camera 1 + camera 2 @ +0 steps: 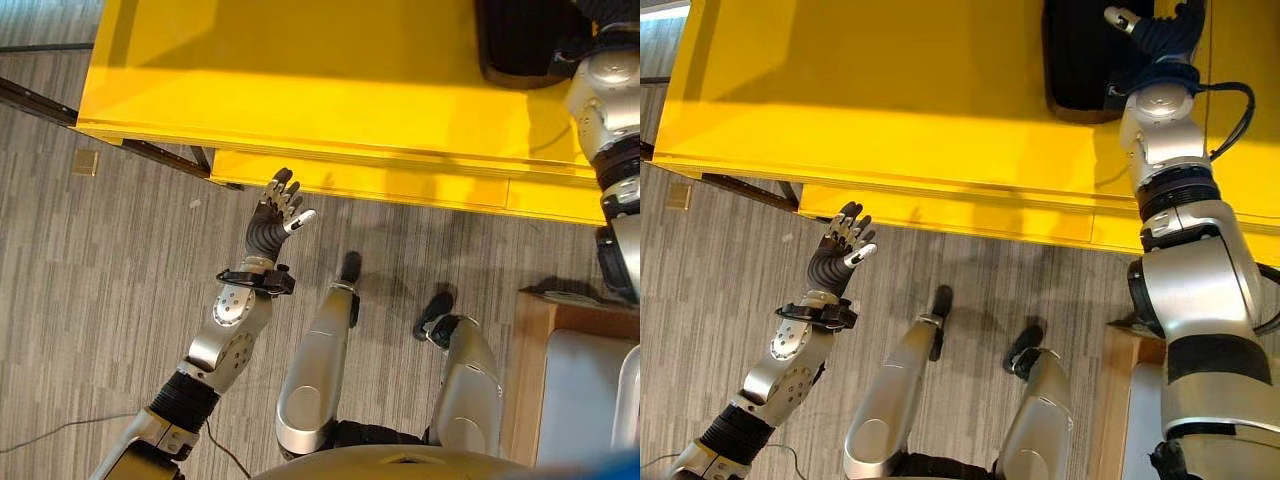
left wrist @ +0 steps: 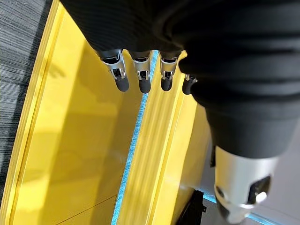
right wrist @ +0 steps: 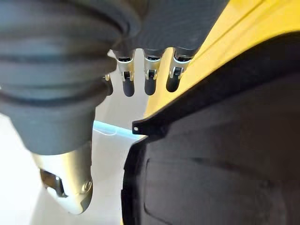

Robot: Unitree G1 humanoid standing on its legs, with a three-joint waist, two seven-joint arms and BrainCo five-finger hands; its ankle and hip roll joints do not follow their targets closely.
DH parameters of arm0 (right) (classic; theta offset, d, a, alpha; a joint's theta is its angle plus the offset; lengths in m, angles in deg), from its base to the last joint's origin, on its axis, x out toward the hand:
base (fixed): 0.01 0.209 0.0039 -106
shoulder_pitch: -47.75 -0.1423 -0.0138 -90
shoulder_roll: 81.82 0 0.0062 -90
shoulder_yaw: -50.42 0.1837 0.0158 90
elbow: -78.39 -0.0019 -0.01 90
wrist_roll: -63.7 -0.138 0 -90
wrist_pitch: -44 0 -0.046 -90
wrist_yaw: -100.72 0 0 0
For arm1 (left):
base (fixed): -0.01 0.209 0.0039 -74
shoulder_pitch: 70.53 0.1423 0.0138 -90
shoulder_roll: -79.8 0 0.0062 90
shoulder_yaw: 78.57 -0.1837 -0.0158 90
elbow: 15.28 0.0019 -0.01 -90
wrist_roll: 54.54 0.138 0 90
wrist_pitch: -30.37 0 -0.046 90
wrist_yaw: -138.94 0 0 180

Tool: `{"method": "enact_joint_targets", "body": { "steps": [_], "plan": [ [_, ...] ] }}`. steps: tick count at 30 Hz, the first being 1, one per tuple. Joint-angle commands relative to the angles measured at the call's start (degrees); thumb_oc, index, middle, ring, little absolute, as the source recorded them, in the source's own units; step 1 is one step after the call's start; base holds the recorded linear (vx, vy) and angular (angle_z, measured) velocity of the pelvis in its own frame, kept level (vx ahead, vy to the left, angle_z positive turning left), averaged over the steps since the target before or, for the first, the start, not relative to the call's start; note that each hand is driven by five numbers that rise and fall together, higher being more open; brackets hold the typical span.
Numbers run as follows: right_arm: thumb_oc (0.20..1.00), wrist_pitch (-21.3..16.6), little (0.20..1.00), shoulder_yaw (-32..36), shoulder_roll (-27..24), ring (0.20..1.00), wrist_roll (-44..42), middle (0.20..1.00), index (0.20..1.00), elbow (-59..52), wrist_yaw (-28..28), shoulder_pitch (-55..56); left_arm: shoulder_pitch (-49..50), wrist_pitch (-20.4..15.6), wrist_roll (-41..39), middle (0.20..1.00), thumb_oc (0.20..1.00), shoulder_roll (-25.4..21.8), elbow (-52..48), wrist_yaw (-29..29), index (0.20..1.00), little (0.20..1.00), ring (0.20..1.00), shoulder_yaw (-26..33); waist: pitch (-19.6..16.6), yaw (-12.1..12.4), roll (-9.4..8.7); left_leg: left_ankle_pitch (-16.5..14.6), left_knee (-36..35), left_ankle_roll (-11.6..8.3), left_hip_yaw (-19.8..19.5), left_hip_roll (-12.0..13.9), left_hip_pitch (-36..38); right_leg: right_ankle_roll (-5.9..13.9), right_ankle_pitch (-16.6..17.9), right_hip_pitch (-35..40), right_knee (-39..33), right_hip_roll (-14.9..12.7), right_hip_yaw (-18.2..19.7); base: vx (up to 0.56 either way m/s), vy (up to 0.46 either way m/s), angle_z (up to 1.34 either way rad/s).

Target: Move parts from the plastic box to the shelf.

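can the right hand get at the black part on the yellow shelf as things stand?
Probably yes. The right hand is already over the black part on the yellow shelf, fingers straight and holding nothing, with nothing between them.

Grey striped carpet floor [image 1: 100, 250] bears a small brass plate [image 1: 85, 162].
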Motion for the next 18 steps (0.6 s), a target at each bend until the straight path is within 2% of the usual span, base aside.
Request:
{"method": "enact_joint_targets", "body": {
  "steps": [1, 18],
  "plan": [
    [1.0, -3.9, 1.0, 1.77, -1.29, 1.0, -2.27, 1.0, 1.0, -3.02, -1.25, 0.46, 1.59, -2.95, -0.18, 1.0, 1.0, -1.03, -2.78, -0.03, 1.0, 1.0, 1.0, 1.86, -1.48, 1.44, -1.52, -2.57, 2.0, -2.29, 0.75, 1.87, -0.95, 3.75, -4.38, 7.82, 0.85, 1.0, 3.99, 0.0, 0.0, 0.0],
    [1.0, -4.42, 1.0, 5.52, 2.0, 1.0, -3.4, 1.0, 1.0, -3.46, -1.64, 5.94, 2.09, -2.45, 0.32, 1.0, 1.0, -0.62, -2.49, -0.51, 1.0, 1.0, 1.0, 1.57, -1.47, 0.92, -1.31, -2.62, 1.82, -2.12, 0.89, 2.17, -0.64, 3.65, -4.47, 7.88, 1.05, 1.27, 3.95, 0.0, -0.003, -0.01]
  ]
}}
